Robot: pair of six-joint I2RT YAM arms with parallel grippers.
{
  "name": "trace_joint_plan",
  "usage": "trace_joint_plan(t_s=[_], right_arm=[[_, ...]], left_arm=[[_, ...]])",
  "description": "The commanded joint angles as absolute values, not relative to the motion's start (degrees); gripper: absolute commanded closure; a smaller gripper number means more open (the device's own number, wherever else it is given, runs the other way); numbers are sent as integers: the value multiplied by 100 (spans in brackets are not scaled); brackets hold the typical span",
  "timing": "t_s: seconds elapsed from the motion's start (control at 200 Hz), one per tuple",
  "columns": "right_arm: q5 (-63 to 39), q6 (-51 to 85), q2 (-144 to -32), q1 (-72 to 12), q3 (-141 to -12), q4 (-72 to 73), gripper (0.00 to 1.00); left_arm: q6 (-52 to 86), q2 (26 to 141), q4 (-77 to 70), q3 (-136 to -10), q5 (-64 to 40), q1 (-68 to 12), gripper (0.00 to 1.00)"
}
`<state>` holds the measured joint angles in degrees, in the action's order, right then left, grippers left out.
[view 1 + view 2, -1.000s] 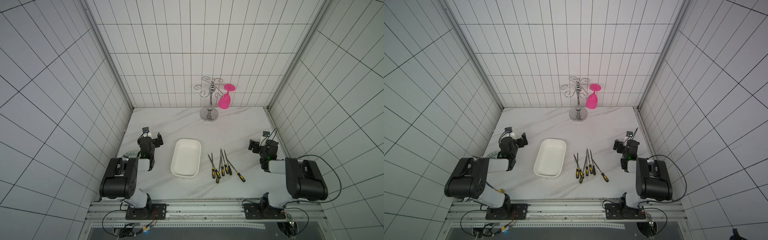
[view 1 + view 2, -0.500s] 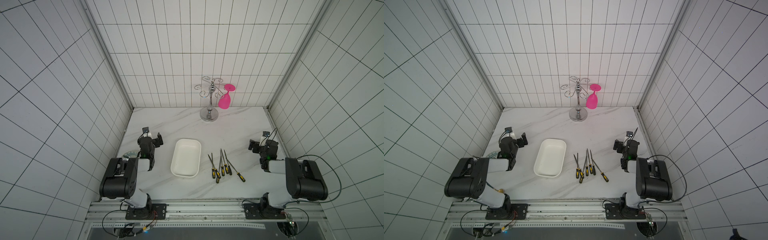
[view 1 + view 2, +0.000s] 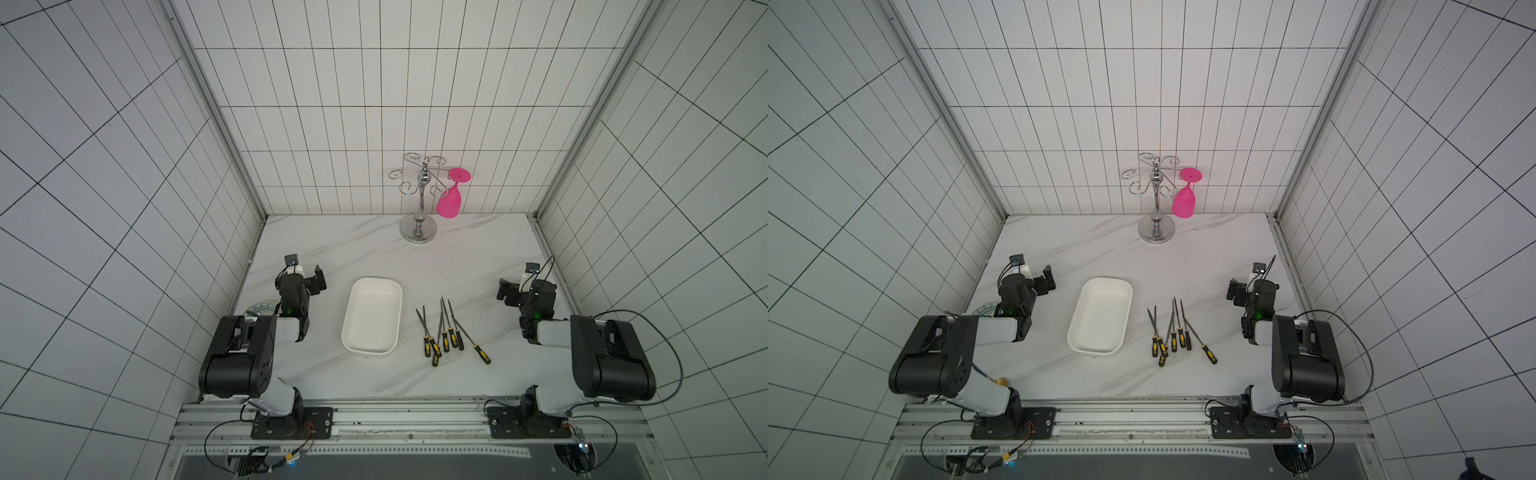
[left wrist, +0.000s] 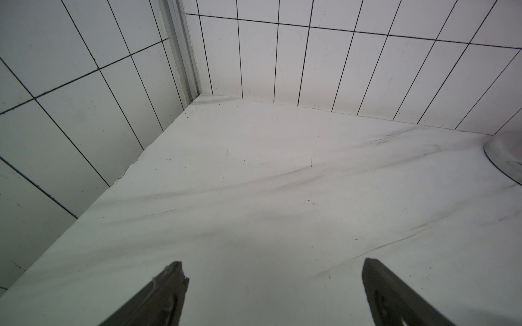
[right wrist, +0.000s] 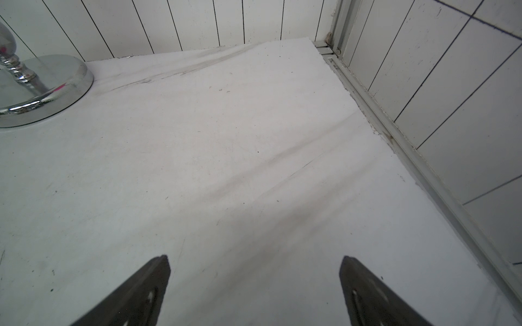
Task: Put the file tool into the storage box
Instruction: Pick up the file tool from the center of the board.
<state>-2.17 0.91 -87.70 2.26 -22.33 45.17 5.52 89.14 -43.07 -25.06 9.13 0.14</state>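
The left claw (image 4: 271, 268) and right claw (image 5: 254, 262) both gape wide, empty, over bare worktop (image 3: 374, 249). The files (image 3: 442, 332) lie fanned at lower centre, just right of the empty box (image 3: 372, 316). I'd pinch the stray file (image 3: 471, 340) first, clear of its neighbours.

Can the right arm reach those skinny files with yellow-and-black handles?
Probably yes. The open right gripper sits just beside the yellow-and-black-handled metal files, with only bare white marbled tabletop between them.
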Motion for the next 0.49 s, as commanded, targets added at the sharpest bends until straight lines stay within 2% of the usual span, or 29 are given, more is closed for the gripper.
trace_joint_plan(t_s=[0.0,0.28,0.34,0.41,0.49], right_arm=[[-220,136,-8832,242,-2503,4601,2],[-22,-27,-8692,73,-2571,4410,1],[367,-268,-8386,-250,-2828,3759,1],[753,-297,-7991,-557,-3576,2199,2],[723,-42,-7907,-724,-4247,1269,2]], left_arm=[[492,8944,-4477,-2545,839,0,1],[492,8917,-4385,-2572,835,8,1],[440,8888,-4423,-2573,785,3,1],[357,8750,-4216,-2741,817,1,1],[493,8418,-2207,-3744,1001,-4,1]])
